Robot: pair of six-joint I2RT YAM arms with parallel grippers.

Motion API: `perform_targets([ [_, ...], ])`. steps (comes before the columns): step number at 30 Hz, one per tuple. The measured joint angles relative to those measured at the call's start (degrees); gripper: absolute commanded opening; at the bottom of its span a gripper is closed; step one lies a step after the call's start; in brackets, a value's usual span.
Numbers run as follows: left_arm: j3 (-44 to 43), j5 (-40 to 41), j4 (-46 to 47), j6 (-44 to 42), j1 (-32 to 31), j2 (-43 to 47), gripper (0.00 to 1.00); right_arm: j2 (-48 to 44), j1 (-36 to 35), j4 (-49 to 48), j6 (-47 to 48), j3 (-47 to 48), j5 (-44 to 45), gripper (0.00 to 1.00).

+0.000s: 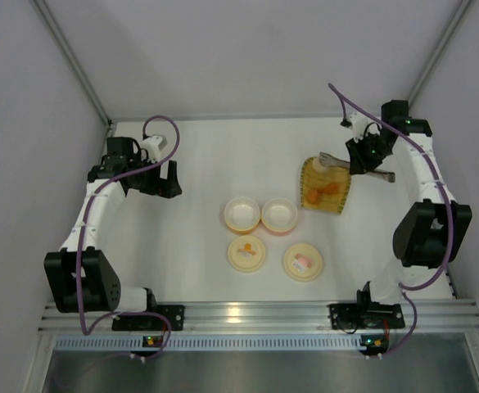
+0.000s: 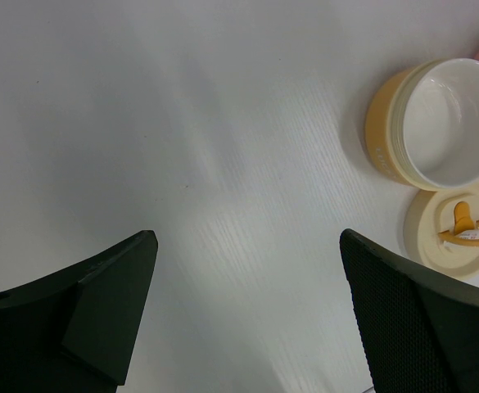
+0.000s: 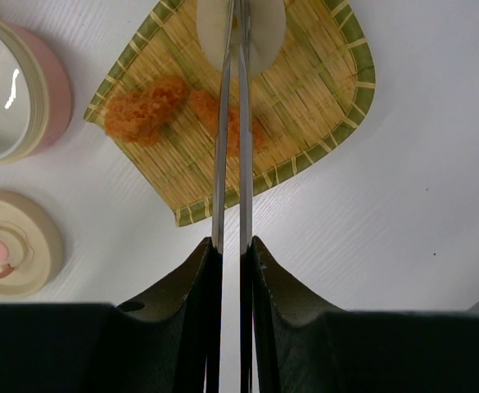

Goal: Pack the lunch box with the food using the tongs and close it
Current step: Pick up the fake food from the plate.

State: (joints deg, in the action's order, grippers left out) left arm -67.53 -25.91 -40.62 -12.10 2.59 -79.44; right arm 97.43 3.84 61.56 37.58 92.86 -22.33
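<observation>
My right gripper is shut on the tongs, pressing the two slim metal arms nearly together. The tongs reach out over the yellow woven tray, and their tips sit at a whitish round ball of food. I cannot tell whether the tips pinch it. Two orange-tan chunks lie on the tray beside the arms. The lunch box tubs, cream-yellow and pink, stand uncovered at mid-table. Their lids lie flat in front of them. My left gripper hangs open over bare table, left of the yellow tub.
White walls enclose the table on three sides. In the top view the tray lies at the right, under my right gripper. The tongs' joined end sticks out to the right. The arm bases sit on the near rail.
</observation>
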Motion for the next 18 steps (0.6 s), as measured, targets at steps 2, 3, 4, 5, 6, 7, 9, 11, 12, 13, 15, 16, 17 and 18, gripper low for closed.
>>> perform_targets([
  [2,0.0,0.0,0.0,0.0,0.0,0.0,0.98,-0.3,0.0,0.0,-0.2,0.3,-0.4,0.14],
  [3,0.0,0.0,0.0,0.1,0.0,0.0,0.98,-0.5,0.0,0.1,-0.3,0.3,-0.6,0.14],
  [4,0.0,0.0,0.0,0.2,0.0,0.0,0.98,-0.7,0.0,0.2,-0.3,0.3,-0.9,0.13],
  [5,0.0,0.0,0.0,0.2,0.0,0.0,0.98,-0.8,0.0,0.3,-0.3,0.3,-1.1,0.13],
  [6,0.0,0.0,0.0,0.2,0.0,0.0,0.98,-0.8,0.0,0.4,-0.3,0.3,-1.2,0.13],
  [7,0.0,0.0,0.0,0.2,0.0,0.0,0.98,-0.9,-0.2,0.5,-0.3,0.3,-1.5,0.13],
  [9,0.0,0.0,0.0,0.2,0.0,0.0,0.98,-1.2,-0.7,0.7,-0.3,0.3,-1.8,0.12],
  [11,0.0,0.0,-0.1,0.2,0.0,0.0,0.98,-1.7,-1.6,0.9,-0.3,0.3,-2.2,0.12],
  [12,0.0,0.0,-0.1,0.3,0.0,0.0,0.98,-2.3,-2.3,0.9,-0.3,0.3,-2.3,0.11],
  [13,0.0,0.0,-0.1,0.3,0.0,0.0,0.98,-2.8,-3.1,0.9,-0.3,0.3,-2.3,0.11],
  [15,0.0,0.0,-0.1,0.4,0.0,0.0,0.98,-4.1,-5.3,0.9,-0.3,0.2,-2.5,0.11],
  [16,0.0,0.0,-0.1,0.4,0.0,0.0,0.98,-4.8,-6.5,0.9,-0.3,0.1,-2.8,0.11],
  [17,0.0,0.0,-0.1,0.4,0.0,0.0,0.98,-5.5,-7.8,1.0,-0.3,0.1,-2.9,0.11],
  [18,0.0,0.0,-0.1,0.5,0.0,0.0,0.98,-6.2,-9.0,1.0,-0.3,-0.1,-3.2,0.11],
])
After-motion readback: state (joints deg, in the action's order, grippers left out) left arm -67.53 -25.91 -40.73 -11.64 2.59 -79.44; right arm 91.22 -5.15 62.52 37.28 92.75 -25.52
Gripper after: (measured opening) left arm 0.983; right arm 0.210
